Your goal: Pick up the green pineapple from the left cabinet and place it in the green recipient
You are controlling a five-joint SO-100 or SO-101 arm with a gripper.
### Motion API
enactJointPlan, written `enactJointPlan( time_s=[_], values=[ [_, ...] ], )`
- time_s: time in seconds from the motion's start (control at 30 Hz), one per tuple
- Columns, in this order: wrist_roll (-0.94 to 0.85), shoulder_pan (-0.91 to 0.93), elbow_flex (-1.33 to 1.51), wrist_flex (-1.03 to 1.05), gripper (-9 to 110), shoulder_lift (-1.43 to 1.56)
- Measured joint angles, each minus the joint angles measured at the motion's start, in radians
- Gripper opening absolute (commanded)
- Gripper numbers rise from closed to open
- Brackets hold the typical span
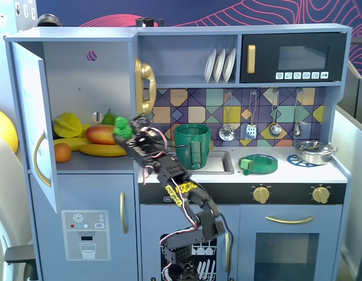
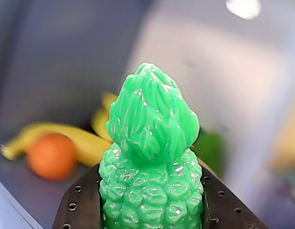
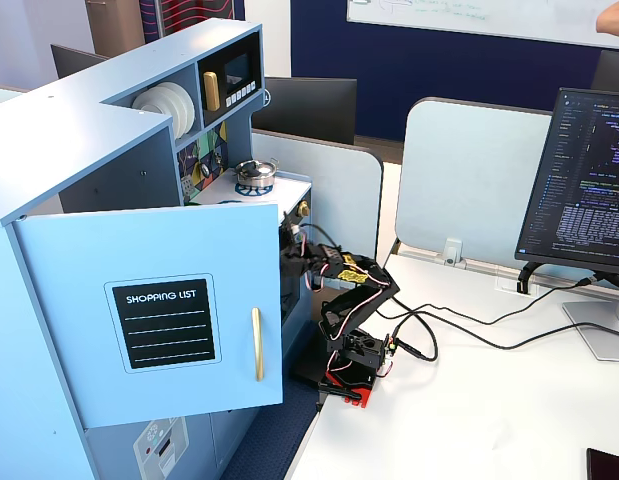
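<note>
Front fixed view: the left cabinet [image 1: 81, 105] fills the left half of the frame, door swung open toward the left edge, purple round mark on its back wall. On its shelf lie a yellow starfruit [image 1: 67, 124], bananas [image 1: 102, 150], an orange [image 1: 62, 152], a mango [image 1: 100, 134]. The arm rises from lower centre, slanting up-left; its hand [image 1: 126, 131] sits at the cabinet's open right edge, clamped on the green pineapple [image 1: 121, 129], which is held clear above the shelf, just in front of the mango. The green recipient [image 1: 192, 146] stands upright right of centre in the sink, apart from the hand. A flat green dish [image 1: 258, 163] lies further right, a small steel pot [image 1: 313, 151] at right. Wrist view: the pineapple [image 2: 151, 167] fills lower centre, crown pointing up, bumpy body pressed between the two dark fingers [image 2: 78, 205] at bottom left and bottom right. Blurred behind, at left, the orange [image 2: 52, 155] and bananas [image 2: 80, 138]. Side fixed view: cabinet door [image 3: 154, 310] with its "SHOPPING LIST" panel occupies left and hides the hand and pineapple; the arm [image 3: 351, 300] stands at centre on the white table [image 3: 469, 400], reaching left behind the door. A monitor [image 3: 587, 180] at right edge.
</note>
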Motion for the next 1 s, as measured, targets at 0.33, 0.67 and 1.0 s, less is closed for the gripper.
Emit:
enactJointPlan(
  time_s=[0.33, 0.67, 1.0],
  values=[
    [0.11, 0.322, -0.143, 0.27, 0, 0.043],
    [0.156, 0.555, -0.295, 0.313, 0, -0.097],
    [0.16, 0.699, -0.459, 0.192, 0, -0.434]
  ],
)
